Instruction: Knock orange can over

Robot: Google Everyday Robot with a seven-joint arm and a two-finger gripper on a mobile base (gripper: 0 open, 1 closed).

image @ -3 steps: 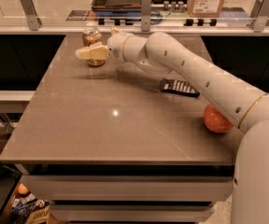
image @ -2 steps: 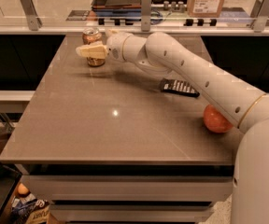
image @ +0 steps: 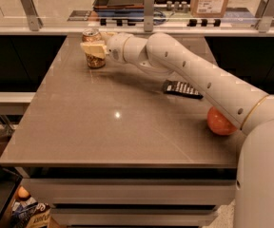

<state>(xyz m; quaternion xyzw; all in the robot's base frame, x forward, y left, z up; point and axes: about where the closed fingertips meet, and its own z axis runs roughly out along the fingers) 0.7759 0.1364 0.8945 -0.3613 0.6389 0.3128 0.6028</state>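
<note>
The orange can (image: 93, 50) stands upright near the far left corner of the brown table (image: 108, 122). It has an orange-tan body and a silver top. My gripper (image: 92, 48) reaches in from the right at the end of the white arm. Its pale fingers (image: 94, 49) lie across the front of the can at mid height and hide part of its body. They seem to touch the can.
A black remote-like object (image: 182, 88) lies on the table right of centre, under the arm. A round red-orange apple (image: 220, 122) sits near the table's right edge. A railing and glass partition (image: 146, 13) run behind the table. Bags lie on the floor at lower left (image: 27, 210).
The gripper has closed on the can and the can stays upright.
</note>
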